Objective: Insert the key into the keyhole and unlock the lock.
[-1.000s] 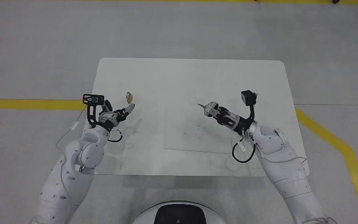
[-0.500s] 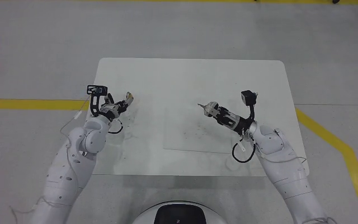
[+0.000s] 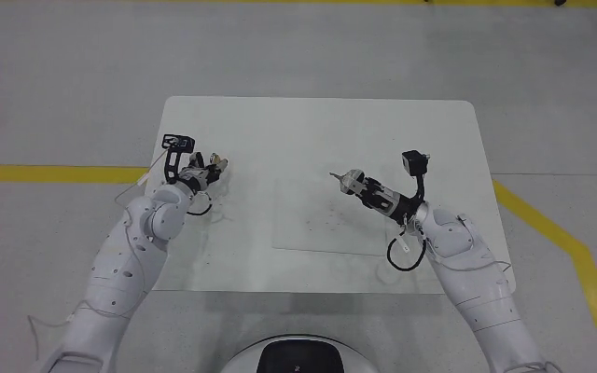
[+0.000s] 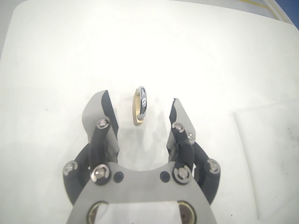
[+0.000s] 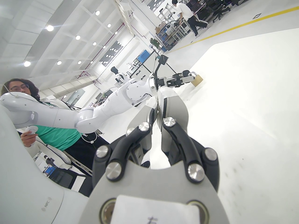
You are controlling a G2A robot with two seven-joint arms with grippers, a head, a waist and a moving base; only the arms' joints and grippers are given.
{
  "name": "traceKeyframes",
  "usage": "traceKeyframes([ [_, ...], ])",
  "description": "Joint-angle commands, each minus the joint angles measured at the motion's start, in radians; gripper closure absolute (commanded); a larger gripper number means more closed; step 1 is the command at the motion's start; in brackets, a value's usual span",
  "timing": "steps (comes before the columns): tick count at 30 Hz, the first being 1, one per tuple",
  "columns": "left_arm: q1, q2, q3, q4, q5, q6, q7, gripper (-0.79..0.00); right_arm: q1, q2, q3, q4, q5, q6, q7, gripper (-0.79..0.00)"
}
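Left hand [image 4: 140,97] advanced, now straddling lock [image 4: 139,115], fingers apart

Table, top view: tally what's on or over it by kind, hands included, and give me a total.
Lock: 1
Key: 1
Hands: 2, left hand and right hand
Sheet: 1
Total: 5
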Motion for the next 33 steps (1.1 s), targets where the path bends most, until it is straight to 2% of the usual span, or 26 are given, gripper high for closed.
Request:
traceKeyframes([
  [1,-0.008,-0.002,0.003,0.009,0.004,0.005,0.001,-0.317,0.0,0.0,0.0,0.0,0.0,0.0,0.0,0.0],
  [4,-0.02,-0.006,0.011,0.028,0.014,0.026,-0.004,-0.249,0.0,0.0,0.0,0.0,0.0,0.0,0.0,0.0],
  [9,-0.043,-0.012,0.022,0.07,0.006,0.018,-0.003,-0.188,0.0,0.0,0.0,0.0,0.0,0.0,0.0,0.0],
  [10,-0.045,-0.013,0.022,0.075,0.002,0.015,-0.002,-0.151,0.0,0.0,0.0,0.0,0.0,0.0,0.0,0.0],
  [12,-0.052,-0.017,0.023,0.089,-0.021,-0.002,0.003,0.0,0.0,0.0,0.0,0.0,0.0,0.0,0.0,0.0],
  [19,-0.047,-0.021,0.003,0.105,-0.1,-0.057,0.039,0.0,0.0,0.0,0.0,0.0,0.0,0.0,0.0,0.0],
  [22,-0.012,-0.023,-0.046,0.087,-0.285,-0.151,0.077,0.0,0.0,0.0,0.0,0.0,0.0,0.0,0.0,0.0],
  [25,0.06,-0.03,-0.108,0.05,-0.684,-0.373,0.048,0.0,0.0,0.0,0.0,0.0,0.0,0.0,0.0,0.0],
  [26,0.087,-0.03,-0.122,0.044,-0.854,-0.466,-0.019,0.0,0.0,0.0,0.0,0.0,0.0,0.0,0.0,0.0],
  [29,0.11,-0.029,-0.132,0.045,-1.084,-0.575,-0.167,0.0,0.0,0.0,0.0,0.0,0.0,0.0,0.0,0.0],
  [30,0.125,-0.031,-0.125,0.042,-1.232,-0.61,-0.252,0.0,0.0,0.0,0.0,0.0,0.0,0.0,0.0,0.0],
  [33,0.138,-0.031,-0.112,0.048,-1.467,-0.628,-0.425,0.0,0.0,0.0,0.0,0.0,0.0,0.0,0.0,0.0],
])
